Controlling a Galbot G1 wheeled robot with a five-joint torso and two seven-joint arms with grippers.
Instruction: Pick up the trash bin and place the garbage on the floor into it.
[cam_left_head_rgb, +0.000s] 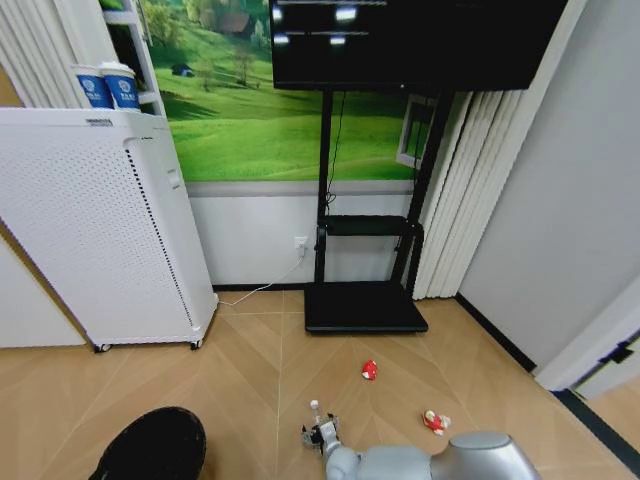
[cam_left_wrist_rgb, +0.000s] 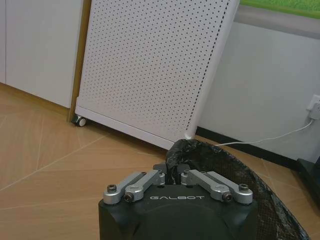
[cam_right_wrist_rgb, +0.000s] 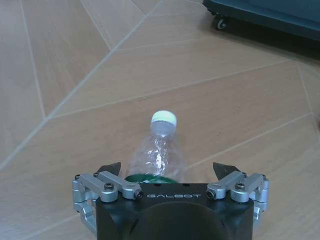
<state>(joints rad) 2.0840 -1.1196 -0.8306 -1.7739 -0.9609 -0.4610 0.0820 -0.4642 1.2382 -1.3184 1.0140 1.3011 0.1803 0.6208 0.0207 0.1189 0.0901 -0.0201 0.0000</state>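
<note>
- Wooden herringbone flooring (cam_left_head_rgb: 250, 370) runs to a white wall carrying a green meadow mural (cam_left_head_rgb: 260, 110), with a dark screen on a black stand (cam_left_head_rgb: 365, 300) in front of it.
- A white perforated cabinet (cam_left_head_rgb: 90, 230) on castors stands at the left, two blue-and-white cups (cam_left_head_rgb: 108, 88) on top; a white cable (cam_left_wrist_rgb: 270, 137) runs along the wall to a socket.
- The left gripper (cam_left_wrist_rgb: 175, 175) is closed on the rim of the trash bin (cam_left_head_rgb: 155, 448), which sits low at the left of the head view, near the cabinet.
- The right gripper (cam_right_wrist_rgb: 169, 172) is down at the floor with its fingers spread wide either side of the clear bottle (cam_right_wrist_rgb: 157, 152), which lies between them, white cap pointing away; no contact is visible.
- Two red-and-white wrappers lie on the floor: one (cam_left_head_rgb: 369, 370) near the stand's base, the other (cam_left_head_rgb: 434, 422) to the right of the right gripper.
</note>
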